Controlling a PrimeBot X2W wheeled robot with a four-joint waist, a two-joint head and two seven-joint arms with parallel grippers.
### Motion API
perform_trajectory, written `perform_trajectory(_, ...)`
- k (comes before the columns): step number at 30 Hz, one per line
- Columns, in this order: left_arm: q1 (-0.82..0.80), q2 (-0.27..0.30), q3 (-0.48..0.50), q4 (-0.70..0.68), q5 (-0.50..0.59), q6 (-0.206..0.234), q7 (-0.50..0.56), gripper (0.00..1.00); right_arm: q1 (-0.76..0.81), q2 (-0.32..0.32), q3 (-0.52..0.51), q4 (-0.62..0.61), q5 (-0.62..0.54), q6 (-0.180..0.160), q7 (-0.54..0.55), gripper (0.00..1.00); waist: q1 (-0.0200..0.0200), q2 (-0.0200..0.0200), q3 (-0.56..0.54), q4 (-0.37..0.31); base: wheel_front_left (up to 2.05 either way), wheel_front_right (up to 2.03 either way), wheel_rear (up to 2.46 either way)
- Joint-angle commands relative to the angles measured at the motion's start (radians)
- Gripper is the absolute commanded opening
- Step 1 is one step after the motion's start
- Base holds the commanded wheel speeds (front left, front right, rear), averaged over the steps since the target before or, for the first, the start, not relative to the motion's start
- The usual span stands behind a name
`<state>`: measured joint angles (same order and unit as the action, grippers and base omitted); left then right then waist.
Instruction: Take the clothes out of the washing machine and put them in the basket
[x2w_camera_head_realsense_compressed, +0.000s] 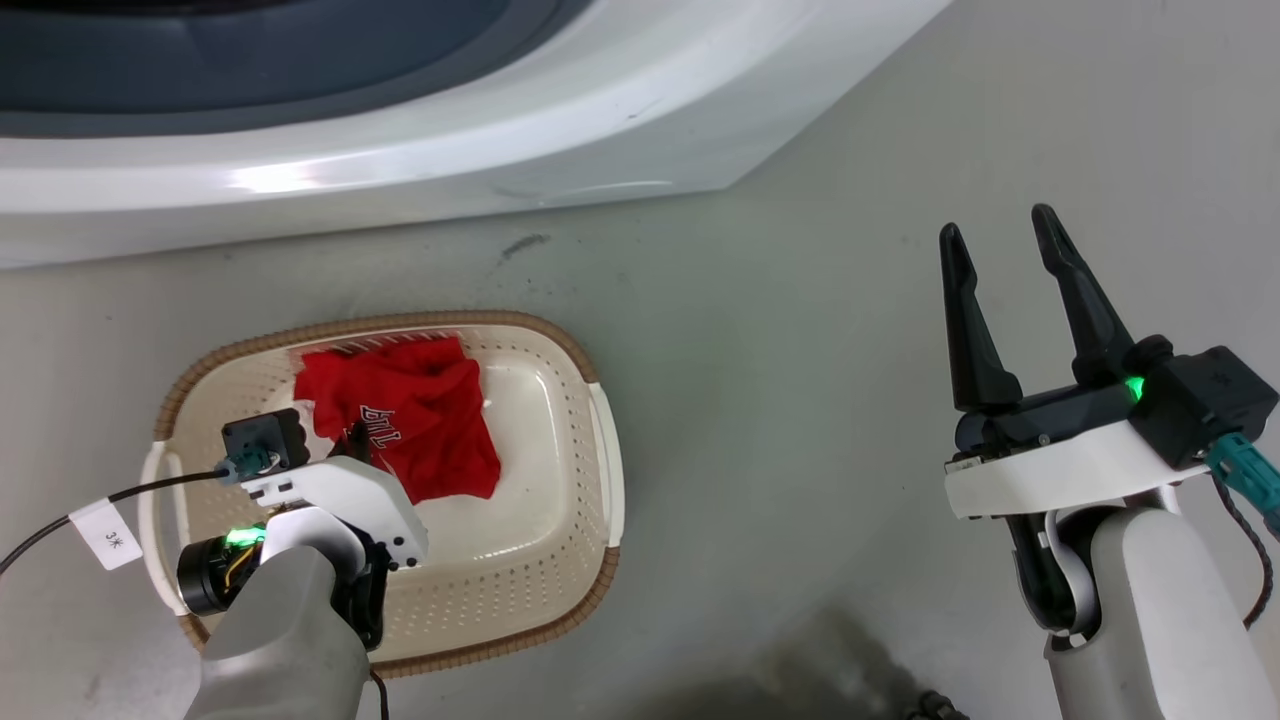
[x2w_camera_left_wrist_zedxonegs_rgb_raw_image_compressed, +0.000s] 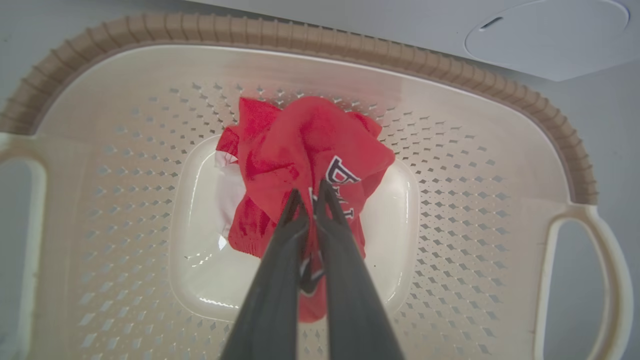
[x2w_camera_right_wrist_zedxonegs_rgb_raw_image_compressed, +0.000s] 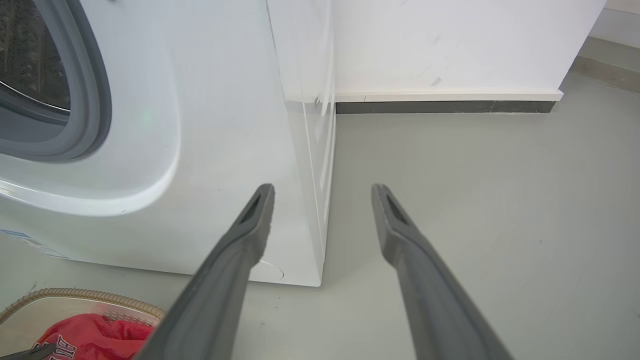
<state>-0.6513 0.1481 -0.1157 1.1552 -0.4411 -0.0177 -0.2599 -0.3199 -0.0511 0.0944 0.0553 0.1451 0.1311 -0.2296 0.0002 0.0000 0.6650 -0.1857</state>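
Note:
The red clothes (x2w_camera_head_realsense_compressed: 410, 415) with white lettering lie bunched in the cream basket (x2w_camera_head_realsense_compressed: 560, 480) on the floor, toward its far side. My left gripper (x2w_camera_left_wrist_zedxonegs_rgb_raw_image_compressed: 311, 192) reaches down into the basket (x2w_camera_left_wrist_zedxonegs_rgb_raw_image_compressed: 450, 150), its fingers nearly together and pinching a fold of the red clothes (x2w_camera_left_wrist_zedxonegs_rgb_raw_image_compressed: 300, 145). The left gripper (x2w_camera_head_realsense_compressed: 350, 445) is largely hidden by its own wrist in the head view. The white washing machine (x2w_camera_head_realsense_compressed: 420, 140) stands just behind the basket, its grey ring (x2w_camera_right_wrist_zedxonegs_rgb_raw_image_compressed: 95, 100) and steel drum visible. My right gripper (x2w_camera_head_realsense_compressed: 1000, 235) hovers open over bare floor at the right, holding nothing.
The washing machine's right corner (x2w_camera_right_wrist_zedxonegs_rgb_raw_image_compressed: 310, 200) stands just ahead of the right gripper (x2w_camera_right_wrist_zedxonegs_rgb_raw_image_compressed: 322, 192). A white wall with a dark skirting strip (x2w_camera_right_wrist_zedxonegs_rgb_raw_image_compressed: 445, 106) runs behind. Grey floor (x2w_camera_head_realsense_compressed: 800, 350) stretches between basket and right arm. A cable with a white tag (x2w_camera_head_realsense_compressed: 110, 535) trails from the left wrist.

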Motion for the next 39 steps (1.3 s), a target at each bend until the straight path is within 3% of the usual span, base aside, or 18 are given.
perform_trajectory(1,-0.018,0.005,0.004,0.013,-0.003,-0.002,-0.005,0.00,-0.021,0.002,0.003,-0.001,0.004,-0.001,-0.007,1.00,-0.0002,0.0000,0.032,-0.019,0.00,0.00,0.00)
perform_trajectory(9,-0.058,0.015,0.000,0.062,0.012,0.012,-0.006,0.00,-0.038,0.002,0.001,0.006,-0.004,-0.001,-0.017,1.00,-0.0002,0.0000,0.074,-0.022,0.00,0.00,0.00)
perform_trajectory(10,-0.061,0.014,0.001,0.064,0.013,0.014,-0.006,0.21,-0.040,0.002,0.000,0.007,-0.005,-0.001,-0.018,1.00,-0.0002,0.0000,0.076,-0.020,0.00,0.00,0.00)
perform_trajectory(11,-0.063,0.012,0.001,0.067,0.013,0.014,-0.006,0.51,-0.041,0.002,-0.002,0.010,-0.007,-0.001,-0.018,1.00,-0.0002,0.0000,0.076,-0.018,0.00,0.00,0.00)
perform_trajectory(12,-0.065,0.010,-0.001,0.071,0.014,0.010,-0.005,0.95,-0.043,0.002,-0.002,0.014,-0.009,-0.001,-0.020,1.00,-0.0002,0.0000,0.072,-0.015,0.00,0.00,0.00)
perform_trajectory(13,-0.066,0.010,-0.002,0.072,0.015,0.008,-0.005,1.00,-0.045,0.002,-0.002,0.017,-0.013,-0.001,-0.019,1.00,-0.0002,0.0000,0.066,-0.012,0.00,0.00,0.00)
perform_trajectory(25,0.067,-0.016,0.027,-0.025,0.027,-0.004,-0.005,1.00,0.005,0.001,-0.013,0.066,-0.025,-0.001,-0.022,1.00,-0.0002,0.0000,-0.161,0.016,0.00,0.00,0.00)
perform_trajectory(39,0.309,-0.055,0.088,-0.402,0.156,0.014,-0.005,1.00,0.139,0.001,-0.067,0.041,-0.077,-0.001,0.041,1.00,-0.0002,0.0000,-0.425,0.072,0.00,0.00,0.00)
